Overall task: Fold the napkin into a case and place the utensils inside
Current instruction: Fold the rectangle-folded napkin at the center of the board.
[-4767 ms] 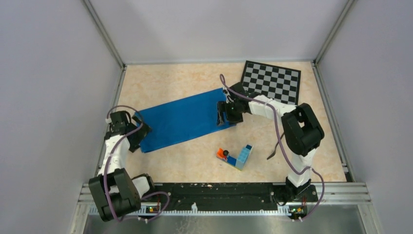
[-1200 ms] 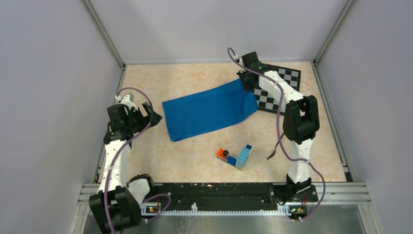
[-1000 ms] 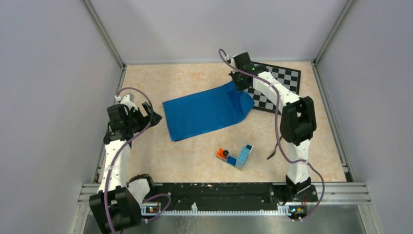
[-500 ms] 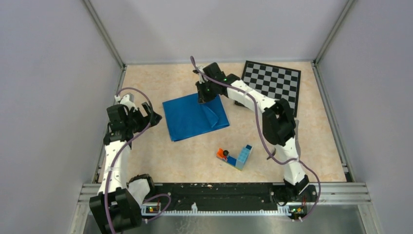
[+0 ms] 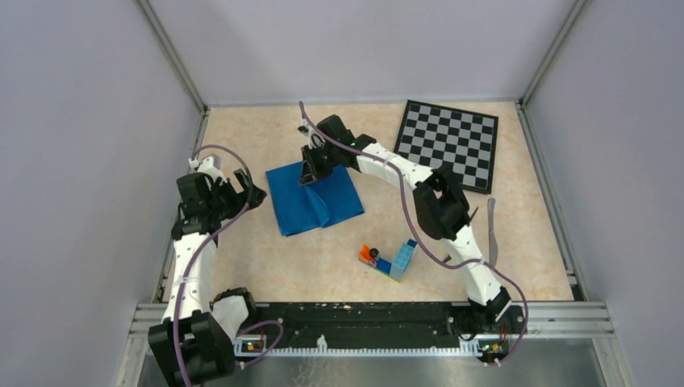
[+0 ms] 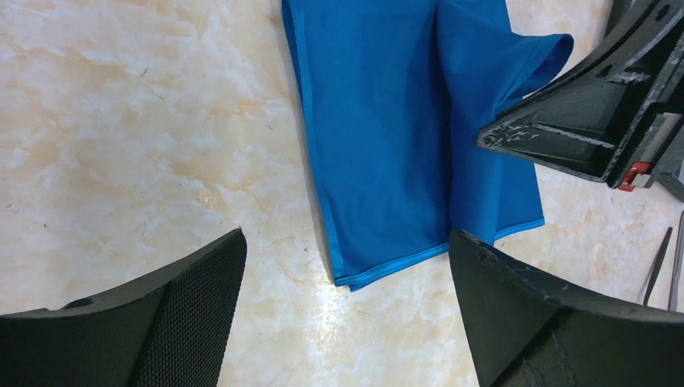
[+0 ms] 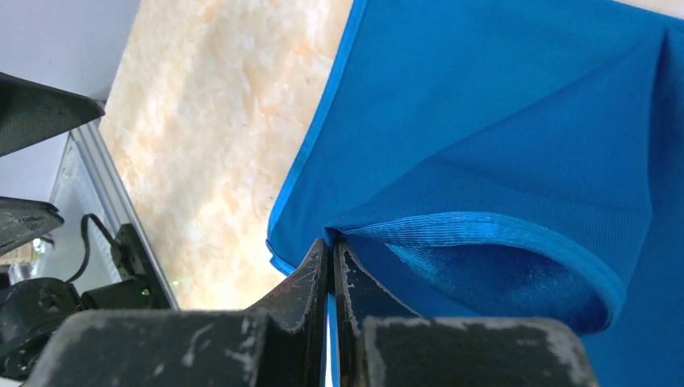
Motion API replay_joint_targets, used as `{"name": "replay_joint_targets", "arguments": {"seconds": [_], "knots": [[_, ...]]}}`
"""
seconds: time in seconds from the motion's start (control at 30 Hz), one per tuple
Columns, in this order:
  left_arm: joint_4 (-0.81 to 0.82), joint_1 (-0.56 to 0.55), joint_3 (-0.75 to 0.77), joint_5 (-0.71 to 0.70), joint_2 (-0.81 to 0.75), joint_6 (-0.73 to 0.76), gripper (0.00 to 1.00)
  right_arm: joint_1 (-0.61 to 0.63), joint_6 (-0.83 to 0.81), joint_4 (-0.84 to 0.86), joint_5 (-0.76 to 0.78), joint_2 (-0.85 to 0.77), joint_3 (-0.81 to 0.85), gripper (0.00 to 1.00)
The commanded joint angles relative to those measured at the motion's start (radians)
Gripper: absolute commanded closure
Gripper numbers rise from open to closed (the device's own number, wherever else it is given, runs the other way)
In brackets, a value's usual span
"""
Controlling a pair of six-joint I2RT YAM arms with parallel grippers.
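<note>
Right gripper [image 7: 331,242] pinched shut on napkin [image 5: 319,201] hem, raised over cloth's far edge, crease running near-to-far; left gripper [image 5: 252,193] spread empty, just left.

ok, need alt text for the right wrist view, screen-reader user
The right gripper has its jaws shut on the hemmed edge of the blue napkin, with a fold of cloth curling away to the right over the flat layer beneath. Beige marbled table shows at upper left.
</note>
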Motion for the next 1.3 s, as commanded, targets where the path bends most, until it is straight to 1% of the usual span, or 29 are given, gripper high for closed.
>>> {"name": "replay_joint_targets", "arguments": {"seconds": [0.0,0.33,0.4,0.47,0.5,0.53,0.6,0.63,0.67,0.7,0.73,0.83,0.9,1.03,1.13,1.27], "knots": [[0.023,-0.004,-0.002,-0.016,-0.025,-0.008,0.01,0.031,0.064,0.098,-0.083,0.045,0.059,1.00],[0.029,-0.005,-0.009,-0.022,-0.017,-0.022,0.01,0.048,0.121,0.173,-0.103,0.090,0.077,1.00],[0.042,-0.004,-0.029,-0.067,0.008,-0.070,0.01,0.052,0.128,0.185,-0.100,0.077,0.068,1.00],[0.005,-0.004,-0.038,-0.161,0.053,-0.189,0.03,0.055,0.134,0.182,-0.092,0.074,0.070,1.00],[0.001,-0.003,-0.042,-0.144,0.083,-0.243,0.06,0.055,0.138,0.179,-0.090,0.077,0.074,1.00],[0.030,-0.003,-0.051,-0.098,0.113,-0.278,0.13,0.055,0.143,0.176,-0.090,0.081,0.079,1.00],[0.071,-0.008,-0.048,-0.014,0.176,-0.330,0.31,0.054,0.157,0.176,-0.087,0.084,0.083,1.00],[0.108,-0.014,-0.056,0.006,0.210,-0.342,0.37,0.055,0.163,0.178,-0.090,0.083,0.081,1.00],[0.133,-0.020,-0.055,0.007,0.242,-0.343,0.41,0.054,0.170,0.185,-0.094,0.078,0.076,1.00],[0.136,-0.022,-0.051,-0.003,0.282,-0.334,0.49,0.055,0.181,0.194,-0.097,0.072,0.068,1.00],[0.138,-0.023,-0.047,-0.005,0.319,-0.326,0.53,0.055,0.184,0.199,-0.097,0.067,0.063,1.00],[0.156,-0.040,-0.053,-0.016,0.381,-0.325,0.55,0.055,0.185,0.201,-0.093,0.061,0.065,1.00],[0.157,-0.076,-0.052,-0.074,0.397,-0.325,0.56,0.055,0.190,0.204,-0.099,0.066,0.073,1.00],[0.131,-0.146,-0.022,-0.142,0.460,-0.326,0.62,0.055,0.199,0.203,-0.106,0.084,0.092,1.00],[0.124,-0.162,-0.028,-0.170,0.495,-0.318,0.69,0.055,0.209,0.212,-0.113,0.090,0.101,1.00],[0.142,-0.163,-0.060,-0.189,0.505,-0.311,0.70,0.057,0.214,0.208,-0.116,0.102,0.128,1.00]]}}
